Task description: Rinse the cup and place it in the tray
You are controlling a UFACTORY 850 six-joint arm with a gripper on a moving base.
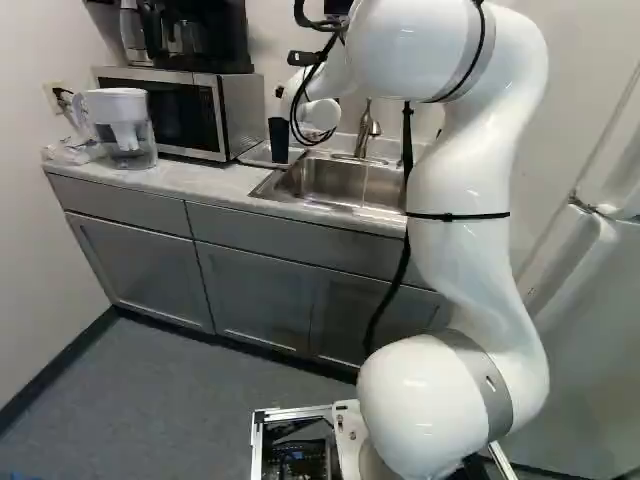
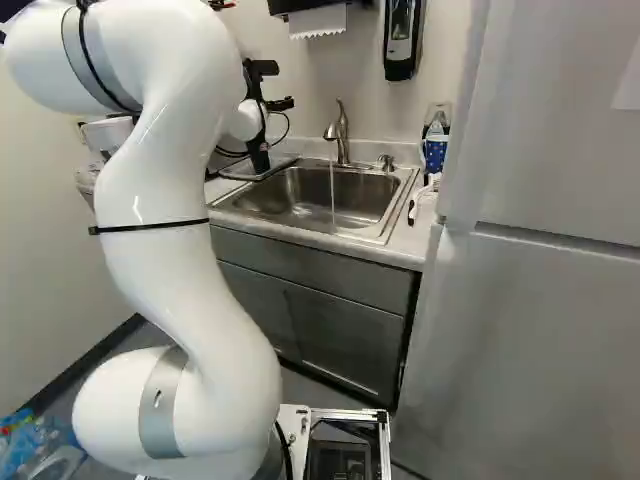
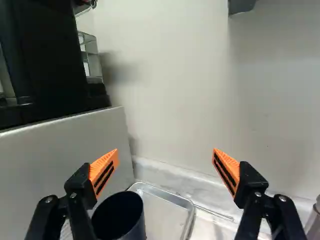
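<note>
Between the microwave (image 1: 238,115) and the sink (image 2: 300,195), toward the back edge of the counter (image 1: 215,182), the dark cup (image 3: 122,217) is upright with its mouth up, right at the metal tray (image 3: 165,215); its foot is out of sight in the wrist view, so whether it rests on the tray I can't say. The gripper (image 1: 279,92) is spread wide above it with nothing between the orange pads (image 3: 105,170), and in the wrist view the cup sits lower than the fingers, nearer the one on the microwave's side. A thin stream of water runs from the faucet (image 2: 342,135) into the basin. A coffee maker (image 1: 200,35) sits on top of the microwave, and a lidded pitcher (image 1: 130,135) is near the counter's left end in the left base view. At the other end, by the fridge (image 2: 540,300), a bottle with blue on it (image 2: 435,148) stands beside the sink.
</note>
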